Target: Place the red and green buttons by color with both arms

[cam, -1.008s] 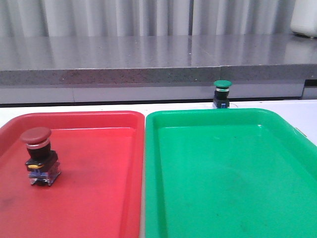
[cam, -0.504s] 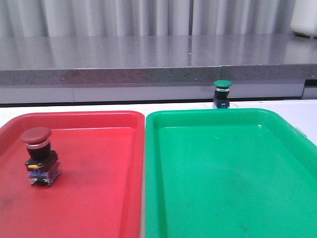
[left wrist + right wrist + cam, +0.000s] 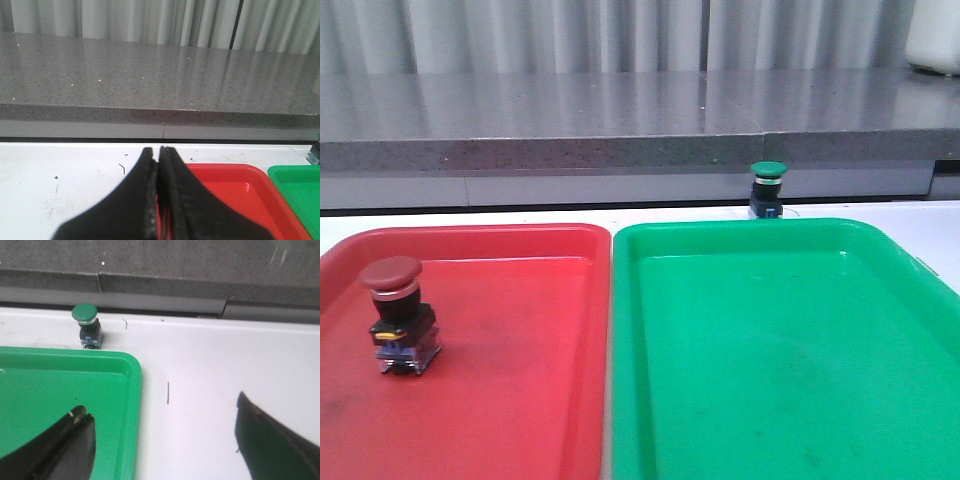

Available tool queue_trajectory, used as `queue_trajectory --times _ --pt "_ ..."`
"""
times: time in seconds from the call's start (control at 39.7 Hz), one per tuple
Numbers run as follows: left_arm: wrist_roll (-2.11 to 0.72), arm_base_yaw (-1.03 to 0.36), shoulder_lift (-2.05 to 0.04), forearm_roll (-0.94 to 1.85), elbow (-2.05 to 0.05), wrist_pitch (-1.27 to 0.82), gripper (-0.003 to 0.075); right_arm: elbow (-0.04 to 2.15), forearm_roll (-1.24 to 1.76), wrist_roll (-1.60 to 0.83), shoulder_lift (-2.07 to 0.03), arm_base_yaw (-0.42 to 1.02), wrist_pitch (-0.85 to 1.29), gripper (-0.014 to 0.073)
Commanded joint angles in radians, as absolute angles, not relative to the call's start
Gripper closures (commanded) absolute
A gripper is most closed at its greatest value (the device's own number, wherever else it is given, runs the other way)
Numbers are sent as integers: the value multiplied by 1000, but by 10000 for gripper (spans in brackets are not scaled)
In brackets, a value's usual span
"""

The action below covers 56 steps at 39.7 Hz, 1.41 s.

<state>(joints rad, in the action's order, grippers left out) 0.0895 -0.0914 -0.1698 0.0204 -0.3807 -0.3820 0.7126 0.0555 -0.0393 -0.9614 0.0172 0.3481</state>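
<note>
The red button (image 3: 397, 312) stands upright inside the red tray (image 3: 520, 400), near its left side. The green button (image 3: 767, 189) stands on the white table just behind the green tray (image 3: 770, 400); the right wrist view shows this green button (image 3: 86, 325) beyond the green tray's (image 3: 55, 390) far corner. My right gripper (image 3: 162, 407) is open and empty, one finger over the tray corner, the other over bare table. My left gripper (image 3: 158, 152) is shut on nothing, above the table at the red tray's (image 3: 235, 190) far left corner. Neither gripper shows in the front view.
A grey stone ledge (image 3: 620, 120) runs along the back of the white table (image 3: 940, 230), close behind the green button. A white object (image 3: 934, 35) sits on it at far right. The two trays lie side by side, touching.
</note>
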Motion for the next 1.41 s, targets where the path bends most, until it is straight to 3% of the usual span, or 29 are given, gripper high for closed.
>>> queue_trajectory --times 0.0,0.45,1.18,1.39 --pt "94 -88 -180 24 -406 -296 740 838 65 -45 -1106 33 303 4" --pt "94 -88 -180 24 -406 -296 740 1438 68 44 -1762 203 574 6" --pt "94 -88 -180 24 -406 -296 740 1978 68 60 -2157 215 796 8" --pt "94 -88 -180 24 -406 -296 740 1993 67 61 -2184 215 797 179"
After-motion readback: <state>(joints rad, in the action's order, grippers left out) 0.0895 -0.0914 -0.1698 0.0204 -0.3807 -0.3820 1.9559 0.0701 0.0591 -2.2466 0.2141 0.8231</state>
